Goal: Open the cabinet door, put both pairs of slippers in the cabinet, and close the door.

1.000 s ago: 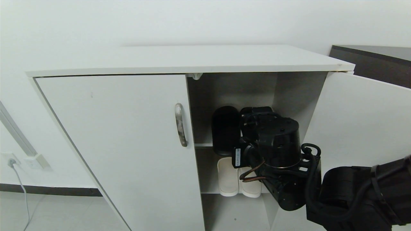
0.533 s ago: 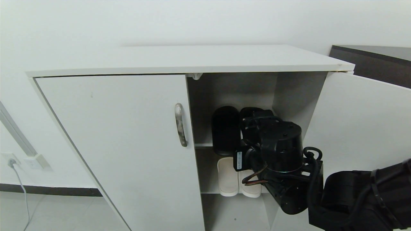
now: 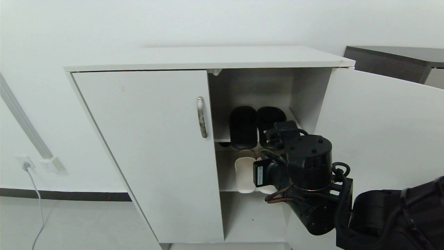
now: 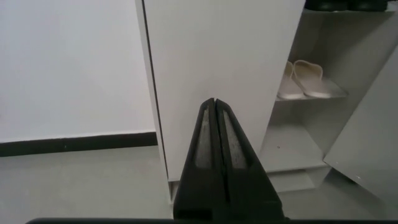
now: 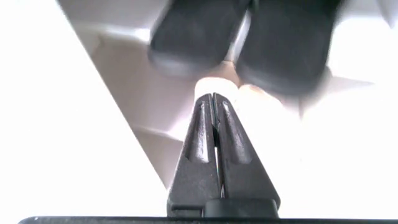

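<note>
Black slippers [image 3: 243, 126] above white slippers [image 3: 244, 172] in cabinet [image 3: 208, 57] | door [image 3: 378, 128] open | left end effector [image 4: 214, 107], right end effector [image 5: 213, 102] pressed together

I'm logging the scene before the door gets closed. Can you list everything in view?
cabinet: one, white, against the wall
left door: one, white, closed
handle: one, silver metal, upright on the left door's inner edge
right door: one, white, swung open
black slippers: one pair, black, side by side on the upper shelf
white slippers: one pair, white, side by side on the shelf below
wall socket: one, white, low on the wall left of the cabinet, with a cable plugged in
dark tabletop: one, dark grey, behind the right door
left pincer: one, black, shut, facing the left door
right pincer: one, black, shut, before the open compartment, facing the slippers
</note>
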{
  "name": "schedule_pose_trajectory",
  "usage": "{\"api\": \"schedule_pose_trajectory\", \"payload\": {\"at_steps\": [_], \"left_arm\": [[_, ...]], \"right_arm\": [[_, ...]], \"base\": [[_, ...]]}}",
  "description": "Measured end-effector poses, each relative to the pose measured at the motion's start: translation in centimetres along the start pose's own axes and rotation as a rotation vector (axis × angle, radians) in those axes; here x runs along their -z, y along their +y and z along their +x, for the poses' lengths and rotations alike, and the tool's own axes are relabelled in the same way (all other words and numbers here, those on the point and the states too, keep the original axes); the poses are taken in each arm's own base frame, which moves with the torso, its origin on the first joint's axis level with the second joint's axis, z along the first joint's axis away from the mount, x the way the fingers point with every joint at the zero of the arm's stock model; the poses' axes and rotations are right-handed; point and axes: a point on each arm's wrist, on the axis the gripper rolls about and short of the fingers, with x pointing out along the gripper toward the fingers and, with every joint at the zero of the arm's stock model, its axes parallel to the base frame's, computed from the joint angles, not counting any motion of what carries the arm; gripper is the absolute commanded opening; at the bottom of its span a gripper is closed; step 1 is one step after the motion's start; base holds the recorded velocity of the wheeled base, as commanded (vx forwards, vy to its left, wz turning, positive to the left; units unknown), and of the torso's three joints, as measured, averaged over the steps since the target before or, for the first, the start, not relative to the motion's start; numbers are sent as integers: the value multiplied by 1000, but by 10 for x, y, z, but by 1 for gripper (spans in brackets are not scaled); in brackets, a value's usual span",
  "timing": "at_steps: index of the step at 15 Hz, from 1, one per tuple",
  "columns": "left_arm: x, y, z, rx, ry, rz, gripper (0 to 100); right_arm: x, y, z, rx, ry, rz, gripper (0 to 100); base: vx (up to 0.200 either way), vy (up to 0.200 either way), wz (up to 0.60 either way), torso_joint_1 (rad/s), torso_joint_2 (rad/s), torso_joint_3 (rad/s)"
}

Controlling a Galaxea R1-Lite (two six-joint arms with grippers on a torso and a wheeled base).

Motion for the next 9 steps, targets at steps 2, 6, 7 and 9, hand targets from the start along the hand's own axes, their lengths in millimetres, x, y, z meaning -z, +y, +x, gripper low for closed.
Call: {"api": "schedule_pose_trajectory", "payload": {"at_steps": [2,6,7,9], "left_arm": [[0,0,0,0,0,-1,0],[0,0,0,0,0,-1,0],[0,0,0,0,1,-2,0],[0,0,0,-1,1,-2,0]], "right_arm": [[2,0,-1,-1,5,-5,0],[4,-1,-1,2,11,-9,0],[4,-1,-1,2,13,-11,0],[5,-1,-1,2,14,-11,0]], "base": [[-200,0,0,2,2,5],[-200,0,0,2,2,0],[-200,0,0,-2,2,2],[-200,0,0,2,2,2]]}}
